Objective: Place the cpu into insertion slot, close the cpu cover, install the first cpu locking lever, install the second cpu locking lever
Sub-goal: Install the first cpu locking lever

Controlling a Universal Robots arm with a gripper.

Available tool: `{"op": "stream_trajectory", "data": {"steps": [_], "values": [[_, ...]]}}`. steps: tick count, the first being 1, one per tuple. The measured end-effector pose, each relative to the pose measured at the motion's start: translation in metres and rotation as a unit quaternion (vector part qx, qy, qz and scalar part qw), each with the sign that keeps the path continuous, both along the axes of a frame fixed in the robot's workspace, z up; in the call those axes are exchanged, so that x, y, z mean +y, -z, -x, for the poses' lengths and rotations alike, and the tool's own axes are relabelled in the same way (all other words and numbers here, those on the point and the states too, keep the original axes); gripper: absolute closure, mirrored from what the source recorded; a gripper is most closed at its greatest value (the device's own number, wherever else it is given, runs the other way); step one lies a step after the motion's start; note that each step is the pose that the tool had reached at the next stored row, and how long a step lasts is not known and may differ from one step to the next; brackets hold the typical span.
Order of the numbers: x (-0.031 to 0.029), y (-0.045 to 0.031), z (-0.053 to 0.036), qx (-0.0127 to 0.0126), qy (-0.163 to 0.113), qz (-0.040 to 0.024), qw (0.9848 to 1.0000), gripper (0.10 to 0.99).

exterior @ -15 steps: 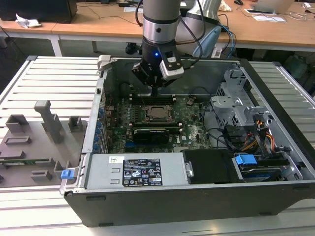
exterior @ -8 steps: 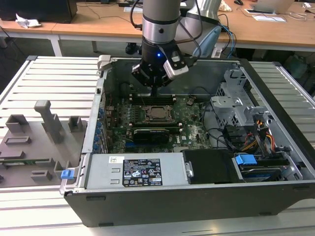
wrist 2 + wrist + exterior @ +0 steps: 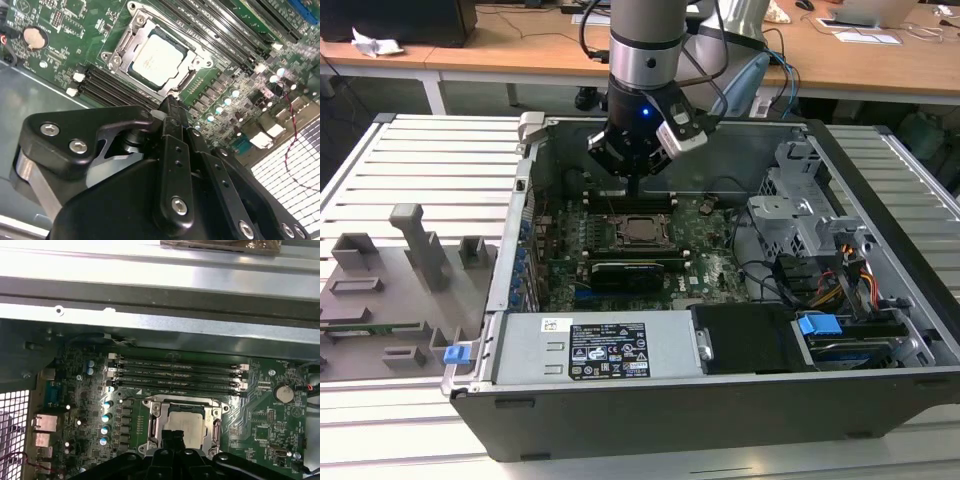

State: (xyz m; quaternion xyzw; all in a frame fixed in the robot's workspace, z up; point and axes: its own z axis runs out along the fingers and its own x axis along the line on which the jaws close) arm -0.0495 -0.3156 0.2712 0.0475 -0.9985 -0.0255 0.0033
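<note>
One cpu (image 3: 157,55): seated flat in the insertion slot (image 3: 185,77), silver-grey top facing up, near the middle of the motherboard (image 3: 715,255) in the exterior view.
One cpu cover (image 3: 131,40): lying down around the chip, which shows through its square cut-out, so it looks closed.
Two steps judged done: chip placed and cover shut.
Two steps in doubt: I cannot pick the locking levers out from the frame well enough to say whether either is latched, so I count both as possibly left.
Claw (image 3: 171,105): fingers look pressed together with nothing between them. Its tip hangs over the edge of the cover, on the side towards the memory slots (image 3: 175,375). Whether it touches the metal I cannot tell.
Four memory slots: long black strips just beside the socket, on its far side in the exterior view.
Coin battery (image 3: 283,392): round and silver, on the board apart from the socket.
Computer case (image 3: 525,215): open, lying on the slatted grey worktop (image 3: 430,160).
Writing on the chip: faint marks on the metal top, not legible.
Writing on the power supply (image 3: 525,350): a black label (image 3: 608,350) and a small white sticker (image 3: 556,324), print too fine to make out.
Grey fixture tray (image 3: 380,290): on the worktop at the exterior view's left, well apart from the work.
</note>
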Motion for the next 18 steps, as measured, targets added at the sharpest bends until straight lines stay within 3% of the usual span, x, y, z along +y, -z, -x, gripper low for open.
{"op": "stream_trajectory", "data": {"steps": [6, 11, 16, 18], "values": [[0.0, 0.0, 0.0, 0.0, -0.037, 0.0, 0.9993, 0.98], [0.0, 0.0, 0.0, 0.0, -0.091, 0.0, 0.9959, 0.98], [0.0, 0.0001, 0.0001, 0.0, -0.137, 0.0001, 0.9906, 0.98], [0.0, 0.0003, 0.0013, 0.0, -0.137, 0.0001, 0.9905, 0.98]]}}
